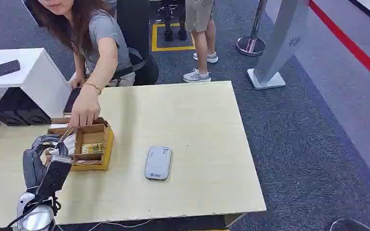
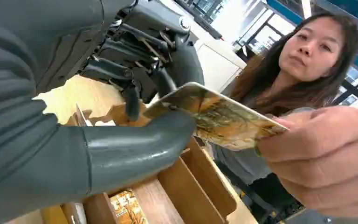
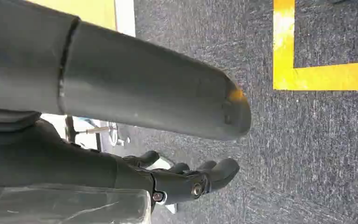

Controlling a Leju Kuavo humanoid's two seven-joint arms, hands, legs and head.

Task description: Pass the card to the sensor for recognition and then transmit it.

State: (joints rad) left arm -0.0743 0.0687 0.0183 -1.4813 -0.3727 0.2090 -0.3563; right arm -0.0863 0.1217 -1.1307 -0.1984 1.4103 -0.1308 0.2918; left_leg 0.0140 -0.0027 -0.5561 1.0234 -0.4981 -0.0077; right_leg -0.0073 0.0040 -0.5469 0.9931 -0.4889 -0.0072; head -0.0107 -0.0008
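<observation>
Cardboard box (image 1: 92, 139) with compartments sits at the left part of the pale wooden worktop (image 1: 197, 125), and the robot's left hand (image 1: 46, 149) hovers just over its near-left corner. In the left wrist view that left hand (image 2: 135, 121) has the card (image 2: 214, 116) pinched between its thick grey thumb and a darker finger at one end, while a person's hand (image 2: 326, 158) grips the card's other end, so both hold it at once above the box's open compartments. A second card (image 2: 127, 209) lies flat in one compartment of the box. From the head view the person's hand (image 1: 84, 109) reaches down from the far side of the worktop to the box, a bracelet at the wrist.

Near the middle of the worktop, well apart from the box, lies the flat grey sensor (image 1: 158, 162), with bare wood around it.

Over grey carpet marked with a yellow line, the right hand (image 3: 186, 179) hangs beside the robot, its fingers loosely curled and apart, holding nothing.
</observation>
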